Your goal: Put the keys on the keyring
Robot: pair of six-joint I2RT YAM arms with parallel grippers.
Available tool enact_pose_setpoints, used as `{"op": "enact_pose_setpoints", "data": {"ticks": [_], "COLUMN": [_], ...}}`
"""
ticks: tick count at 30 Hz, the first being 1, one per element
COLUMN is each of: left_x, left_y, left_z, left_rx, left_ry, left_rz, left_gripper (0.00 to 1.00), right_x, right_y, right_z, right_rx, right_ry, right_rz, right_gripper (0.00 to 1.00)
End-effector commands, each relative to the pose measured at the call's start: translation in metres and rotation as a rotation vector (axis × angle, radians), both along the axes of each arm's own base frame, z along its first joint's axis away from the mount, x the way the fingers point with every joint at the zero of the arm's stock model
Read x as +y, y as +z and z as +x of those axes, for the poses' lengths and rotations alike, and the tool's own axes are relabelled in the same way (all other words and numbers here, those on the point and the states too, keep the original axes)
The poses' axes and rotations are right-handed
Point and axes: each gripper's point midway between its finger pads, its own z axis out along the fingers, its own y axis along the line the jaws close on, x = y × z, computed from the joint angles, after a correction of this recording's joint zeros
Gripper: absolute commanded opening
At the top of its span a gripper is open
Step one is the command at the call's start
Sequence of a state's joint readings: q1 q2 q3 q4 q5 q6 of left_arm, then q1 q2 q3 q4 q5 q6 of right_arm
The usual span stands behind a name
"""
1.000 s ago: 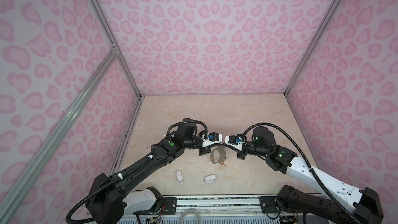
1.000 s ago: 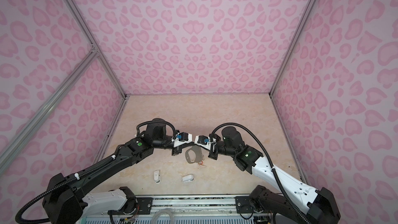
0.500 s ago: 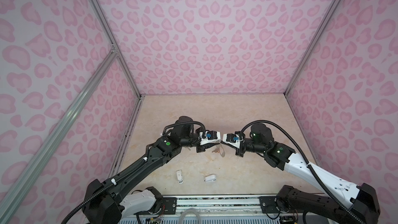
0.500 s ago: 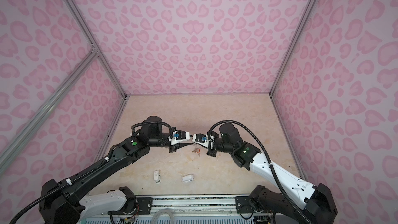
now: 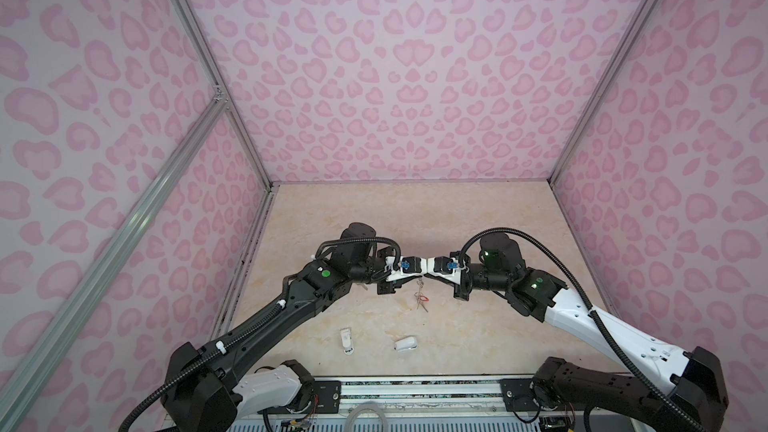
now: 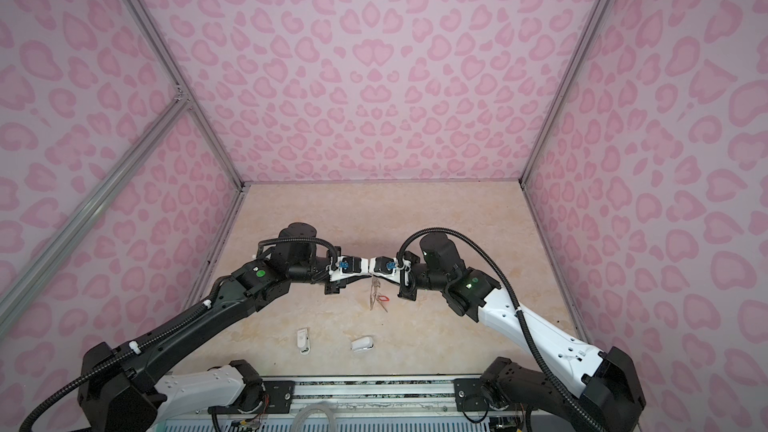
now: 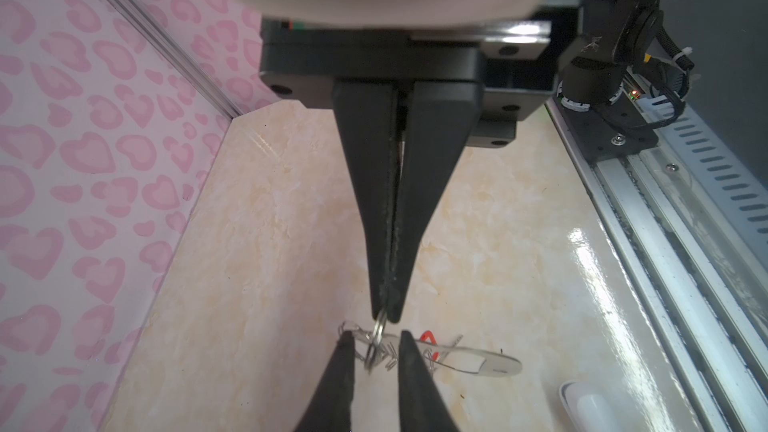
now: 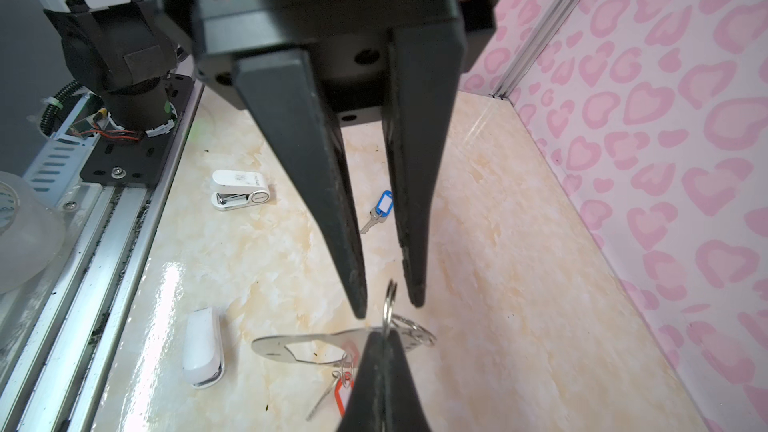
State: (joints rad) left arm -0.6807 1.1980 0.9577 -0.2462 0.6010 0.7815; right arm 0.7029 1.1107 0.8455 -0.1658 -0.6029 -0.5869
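One of the two small silver keys, the key with the orange-red plastic tag [image 8: 343, 398], hangs from the flat grey D-shaped metal keyring plate [image 8: 274, 347]. The other, the silver key with the blue plastic tag [image 8: 382, 205], lies loose on the beige marbled tabletop [image 8: 498, 243], well apart from the plate. The right gripper [image 8: 384, 338] is clamped tight on a single thin wire ring [image 8: 389, 301], and the whole plate dangles from that one pinch; both top views show it edge-on below the grippers. Its lower end hangs clear of the tabletop. The left gripper [image 8: 388, 307] meets it tip to tip, jaws parted a little around the ring's free arc and gripping nothing. The main risk is the hold itself. The wire is thin and round, so a small sideways push from the left fingers could roll it out of the right gripper's tips. That would drop the plate along with the tagged key on it. If the left jaws close off-centre, they may twist the ring or miss it, and the free-hanging plate would swing. The fingertips sit so near each other that any further advance could knock them together. The blue-tagged key remains to be fetched, probably by the left arm.
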Motion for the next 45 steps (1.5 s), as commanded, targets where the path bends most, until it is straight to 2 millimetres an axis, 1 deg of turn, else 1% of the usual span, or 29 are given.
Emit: {"op": "enact_pose_setpoints", "data": {"ticks": [1, 3, 5, 6, 8, 11, 14, 18, 22, 26, 30, 35, 41, 45], "left_x": [-0.003, -0.004, -0.004, -0.004, -0.004, -0.003, -0.003, -0.005, -0.005, -0.006, -0.008, -0.009, -0.009, -0.01], "left_y": [0.006, 0.007, 0.009, 0.01, 0.015, 0.023, 0.028, 0.029, 0.028, 0.031, 0.036, 0.037, 0.035, 0.034], "left_z": [0.002, 0.001, 0.001, 0.001, 0.0, 0.0, -0.001, -0.003, -0.002, -0.002, -0.002, -0.003, -0.005, -0.006], "left_rx": [-0.014, -0.016, -0.011, -0.011, 0.005, 0.039, 0.067, 0.086, 0.091, 0.089, 0.099, 0.111, 0.114, 0.114], "left_ry": [-0.007, -0.013, -0.014, -0.016, -0.02, -0.033, -0.049, -0.069, -0.07, -0.07, -0.072, -0.078, -0.081, -0.083], "left_rz": [-0.012, -0.019, -0.026, -0.034, -0.062, -0.119, -0.164, -0.194, -0.198, -0.216, -0.248, -0.268, -0.267, -0.264], "left_gripper": [0.17, 0.11, 0.04, 0.04, 0.03, 0.04, 0.04, 0.04, 0.03, 0.03, 0.04, 0.03, 0.03, 0.04], "right_x": [0.003, 0.003, 0.004, 0.003, -0.003, -0.015, -0.021, -0.019, -0.015, -0.01, -0.006, -0.004, -0.003, -0.001], "right_y": [0.004, 0.003, 0.005, 0.004, 0.002, 0.001, 0.004, 0.008, 0.015, 0.023, 0.026, 0.032, 0.038, 0.038], "right_z": [-0.001, 0.001, 0.002, 0.003, 0.008, 0.014, 0.015, 0.015, 0.013, 0.009, 0.005, 0.004, 0.004, 0.004], "right_rx": [-0.011, -0.012, -0.017, -0.016, -0.03, -0.051, -0.048, -0.032, -0.02, -0.023, -0.022, -0.024, -0.033, -0.029], "right_ry": [0.017, 0.015, 0.011, -0.002, -0.045, -0.101, -0.125, -0.122, -0.11, -0.086, -0.071, -0.069, -0.068, -0.057], "right_rz": [0.015, 0.015, 0.018, 0.017, -0.003, 0.009, 0.061, 0.098, 0.127, 0.163, 0.182, 0.229, 0.249, 0.255], "right_gripper": [0.0, 0.0, 0.0, 0.0, 0.09, 0.16, 0.19, 0.2, 0.2, 0.21, 0.21, 0.2, 0.16, 0.1]}}
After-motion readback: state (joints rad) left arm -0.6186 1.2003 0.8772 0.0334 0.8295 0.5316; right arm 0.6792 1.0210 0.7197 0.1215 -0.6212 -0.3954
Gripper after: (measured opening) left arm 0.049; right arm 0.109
